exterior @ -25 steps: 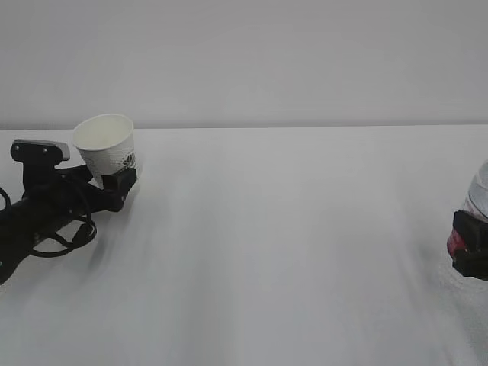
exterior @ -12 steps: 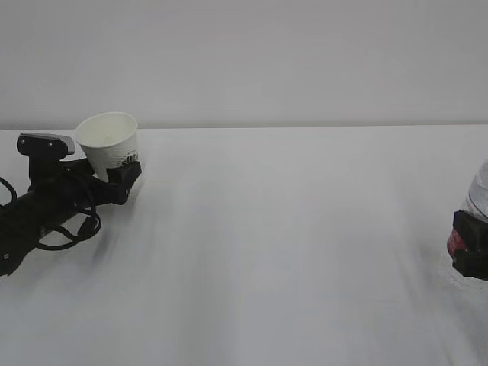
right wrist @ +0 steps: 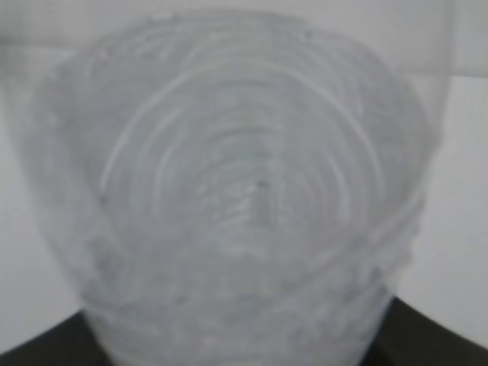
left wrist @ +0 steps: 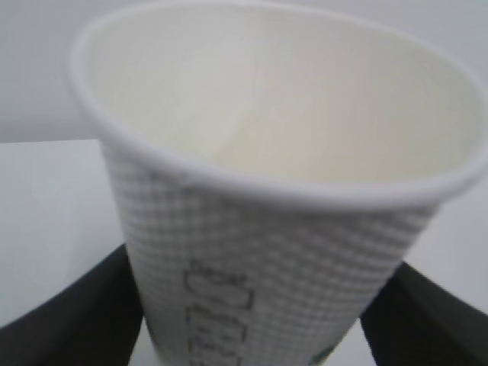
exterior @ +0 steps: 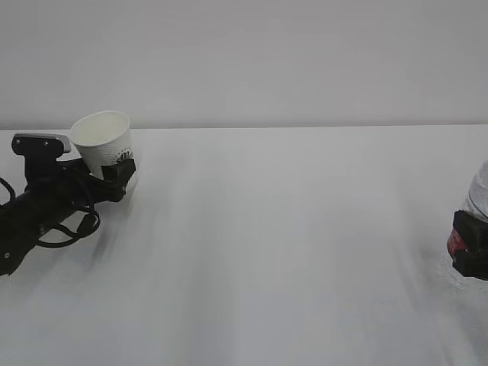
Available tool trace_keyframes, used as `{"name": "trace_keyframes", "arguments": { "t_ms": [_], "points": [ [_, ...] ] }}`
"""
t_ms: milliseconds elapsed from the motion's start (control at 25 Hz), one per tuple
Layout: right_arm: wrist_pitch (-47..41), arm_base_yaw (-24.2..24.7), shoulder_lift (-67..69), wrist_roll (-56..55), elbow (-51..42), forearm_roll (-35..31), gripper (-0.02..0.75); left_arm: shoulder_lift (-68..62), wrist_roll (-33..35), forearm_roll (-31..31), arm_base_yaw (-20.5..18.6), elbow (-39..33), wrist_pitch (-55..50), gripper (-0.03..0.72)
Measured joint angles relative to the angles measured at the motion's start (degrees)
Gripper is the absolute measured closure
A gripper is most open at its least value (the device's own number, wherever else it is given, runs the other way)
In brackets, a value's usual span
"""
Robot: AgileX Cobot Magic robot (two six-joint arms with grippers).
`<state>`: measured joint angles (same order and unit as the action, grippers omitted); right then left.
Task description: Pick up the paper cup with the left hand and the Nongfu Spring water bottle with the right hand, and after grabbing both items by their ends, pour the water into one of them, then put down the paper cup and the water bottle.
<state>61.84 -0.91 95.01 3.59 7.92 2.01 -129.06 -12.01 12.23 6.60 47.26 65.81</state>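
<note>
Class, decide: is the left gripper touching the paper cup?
Touching. In the left wrist view, the left gripper has a dark finger pressed against each side of the paper cup, with no gap visible.

Non-task stuff only, as you'd see it:

- Table: plain white top, fills the lower two-thirds of the ext. view, edge to edge. Matte, faint soft grey streaks running front to back, no markings you can make out. A white strip of it also shows at the left of the left wrist view.
- Wall: pale grey-white, flat, bare, behind the table across the full width. Meets the tabletop at a straight horizontal line about a third of the way down.
- Right wrist view: only pale, blurred bkgd at the edges; can't tell table from wall there.
</note>
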Motion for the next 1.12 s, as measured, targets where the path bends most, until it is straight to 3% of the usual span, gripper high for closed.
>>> {"name": "trace_keyframes", "arguments": {
  "t_ms": [440,1120],
  "points": [
    [0.00,0.00,0.00,0.00,0.00,0.00,0.357,0.00,-0.08,-0.13,0.00,0.13,0.00,0.161],
    [0.00,0.00,0.00,0.00,0.00,0.00,0.358,2.70,-0.08,4.57,0.00,0.13,0.00,0.179]
  ]
}}
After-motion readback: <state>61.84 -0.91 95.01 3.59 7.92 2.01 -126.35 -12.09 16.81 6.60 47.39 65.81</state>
